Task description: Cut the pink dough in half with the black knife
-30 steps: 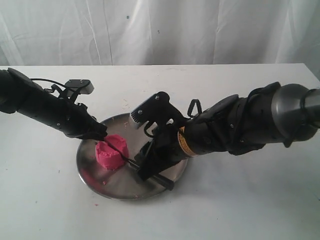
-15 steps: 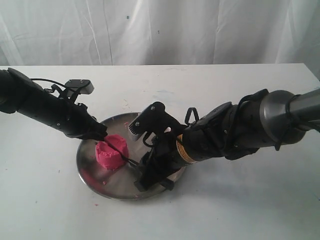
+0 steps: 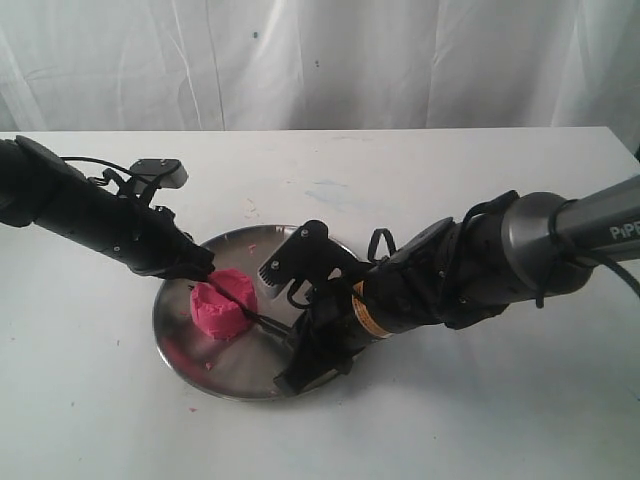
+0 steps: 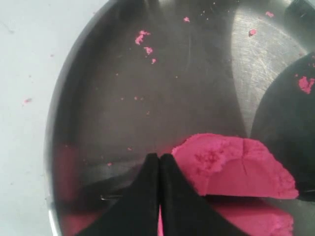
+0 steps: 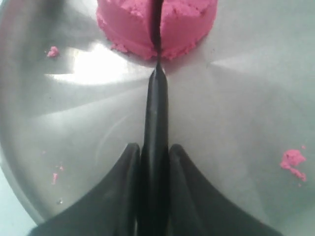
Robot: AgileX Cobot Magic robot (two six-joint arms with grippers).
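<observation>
The right hand [image 5: 153,162] grips the black knife [image 5: 155,105], its blade sunk into the pink dough [image 3: 224,303] on the steel plate [image 3: 255,375]. The left hand [image 4: 160,162], pinched closed with nothing between its fingers, touches the dough's far side; pink crumbs [image 5: 293,161] dot the plate on the white table [image 3: 480,420].

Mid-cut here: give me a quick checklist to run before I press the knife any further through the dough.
1. Right gripper clamped on the black knife handle: ok.
2. Blade centred on the pink dough: ok, the slit runs about mid-lump.
3. Blade down to the steel plate: cannot tell, the dough hides the edge.
4. Left gripper steadying the dough: its fingers are shut at the lump's edge; contact cannot tell.
5. Dough sitting inside the plate, off the rim: ok.
6. Halves fully separated: not ok in the exterior view, where the dough reads as one lump.
</observation>
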